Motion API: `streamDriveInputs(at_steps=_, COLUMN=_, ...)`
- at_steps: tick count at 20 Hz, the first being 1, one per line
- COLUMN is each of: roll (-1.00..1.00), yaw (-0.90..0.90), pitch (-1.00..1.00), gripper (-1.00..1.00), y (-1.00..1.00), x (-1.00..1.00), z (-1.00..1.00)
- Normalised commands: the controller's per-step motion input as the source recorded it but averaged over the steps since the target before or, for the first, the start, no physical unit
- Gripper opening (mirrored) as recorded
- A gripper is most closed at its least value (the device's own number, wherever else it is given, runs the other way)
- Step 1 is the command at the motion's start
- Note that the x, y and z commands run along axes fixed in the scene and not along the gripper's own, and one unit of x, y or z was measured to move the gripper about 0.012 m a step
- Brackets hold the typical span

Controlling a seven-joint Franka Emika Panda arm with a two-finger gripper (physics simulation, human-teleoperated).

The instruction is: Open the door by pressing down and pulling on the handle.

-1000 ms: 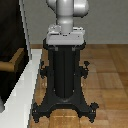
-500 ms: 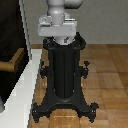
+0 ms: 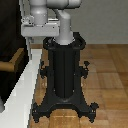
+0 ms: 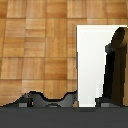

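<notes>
A: So, where does the door [image 3: 9, 55] stand?

B: At the exterior view's left edge, a very dark panel set inside a white frame [image 3: 24, 95] that runs down toward the near floor.

A: And the handle [image 3: 14, 61]?

B: A short wood-coloured lever jutting from the dark panel, about level with the upper half of the pedestal. In the wrist view it shows again as a brown bar [image 4: 116, 65] beside the white frame [image 4: 90, 65], with the dark panel next to it.

A: Is the end effector on it?

B: I cannot tell. Two fingertips are visible wide apart at the bottom of the wrist view, so it is open. The wrist view also has a dark band along one edge, possibly part of the arm's own hardware, though it is too blurred to be sure.

A: What else is around?

B: The black pedestal [image 3: 64, 70] with splayed feet stands just right of the frame, on a wooden parquet floor [image 3: 110, 75]. The grey-white arm [image 3: 50, 17] rises from its top and bends toward the door side.
</notes>
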Motion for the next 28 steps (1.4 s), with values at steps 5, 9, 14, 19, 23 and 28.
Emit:
streamDriveInputs(at_steps=5, roll=0.00, yaw=0.00, pitch=0.00, gripper=1.00, y=-0.80, x=0.00, z=0.00)
streamDriveInputs(at_steps=9, roll=0.00, yaw=0.00, pitch=0.00, gripper=1.00, y=-0.50, x=0.00, z=0.00)
streamDriveInputs(at_steps=14, roll=0.00, yaw=0.00, pitch=0.00, gripper=1.00, y=-0.60, x=0.00, z=0.00)
streamDriveInputs(at_steps=19, roll=0.00, yaw=0.00, pitch=0.00, gripper=1.00, y=0.00, x=0.40, z=0.00)
streamDriveInputs(at_steps=23, roll=0.00, yaw=0.00, pitch=0.00, gripper=1.00, y=0.00, x=0.00, z=0.00)
streamDriveInputs(at_steps=28, roll=0.00, yaw=0.00, pitch=0.00, gripper=1.00, y=-0.60, x=0.00, z=-0.80)
